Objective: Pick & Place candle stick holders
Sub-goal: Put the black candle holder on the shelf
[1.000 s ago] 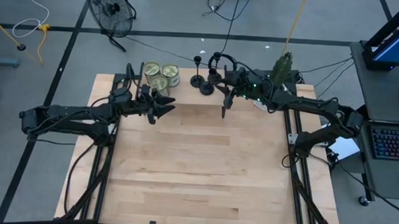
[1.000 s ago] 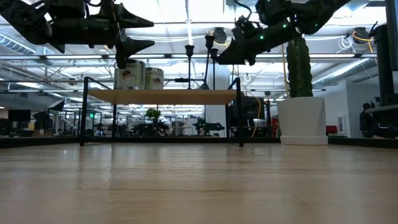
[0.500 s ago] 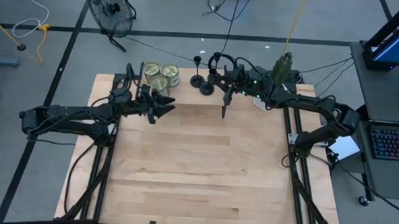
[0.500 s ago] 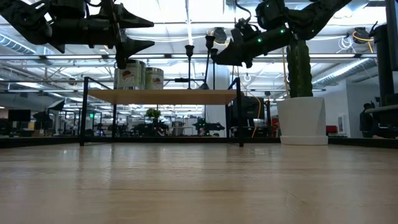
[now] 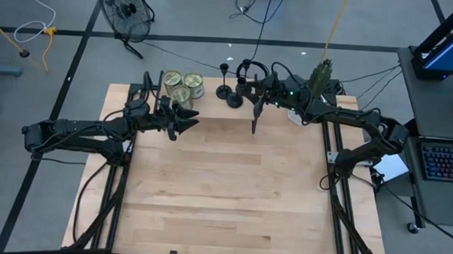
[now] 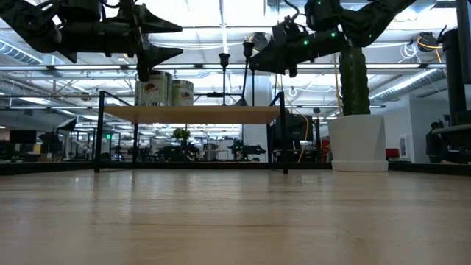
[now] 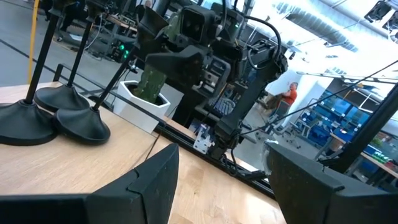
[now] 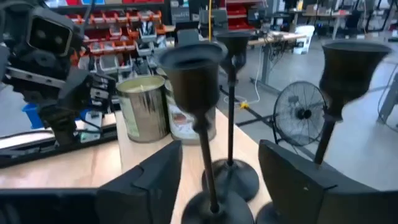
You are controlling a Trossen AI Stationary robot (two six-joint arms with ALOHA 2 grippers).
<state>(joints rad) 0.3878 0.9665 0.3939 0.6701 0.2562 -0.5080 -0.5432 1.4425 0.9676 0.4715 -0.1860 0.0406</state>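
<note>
Three black candle stick holders (image 5: 234, 98) stand on their round bases on a raised wooden shelf (image 6: 191, 114) at the table's far edge. In the right wrist view the nearest one (image 8: 193, 62) is close ahead, with one behind it and one beside it on the right. My right gripper (image 5: 251, 97) is open, just right of the holders at cup height (image 6: 254, 65). Its fingers stand on either side of the nearest stem (image 8: 202, 146) and touch nothing. My left gripper (image 5: 191, 119) is open and empty, hovering near the jars (image 5: 182, 85). It sees three holder bases (image 7: 78, 121).
Greenish jars (image 6: 163, 90) with labels stand on the shelf left of the holders and also show in the right wrist view (image 8: 140, 109). A cactus in a white pot (image 5: 321, 76) stands at the far right behind my right arm. The wide wooden table (image 5: 223, 196) lies nearer.
My right gripper has moved a little toward the far edge and the candle stick holders. It has risen slightly and turned a little, still nearly level, and it has stayed open.
</note>
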